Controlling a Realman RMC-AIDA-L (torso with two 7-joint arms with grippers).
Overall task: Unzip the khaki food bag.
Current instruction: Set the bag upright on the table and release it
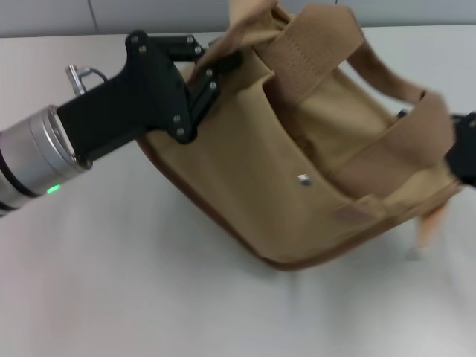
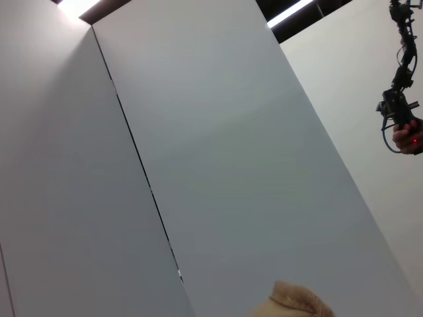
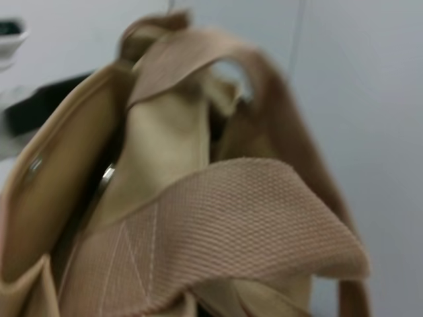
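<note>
The khaki food bag (image 1: 312, 163) is a tan canvas tote that stands tilted on the table, its brown-trimmed base (image 1: 223, 223) raised on the left. Two wide webbing handles (image 1: 312, 37) stick up, and a metal snap (image 1: 303, 179) shows on the front pocket. My left gripper (image 1: 212, 74) is at the bag's upper left end, shut on the fabric there. My right gripper (image 1: 465, 152) is a dark shape at the bag's right end, mostly out of frame. The right wrist view shows a handle (image 3: 225, 224) and the bag's top edge up close. A tan scrap of the bag (image 2: 294, 302) shows in the left wrist view.
The bag rests on a pale grey table (image 1: 149, 297). A grey wall (image 1: 149, 15) runs behind the table's far edge. The left wrist view shows wall panels (image 2: 231, 165) and a hand holding a device (image 2: 403, 125) far off.
</note>
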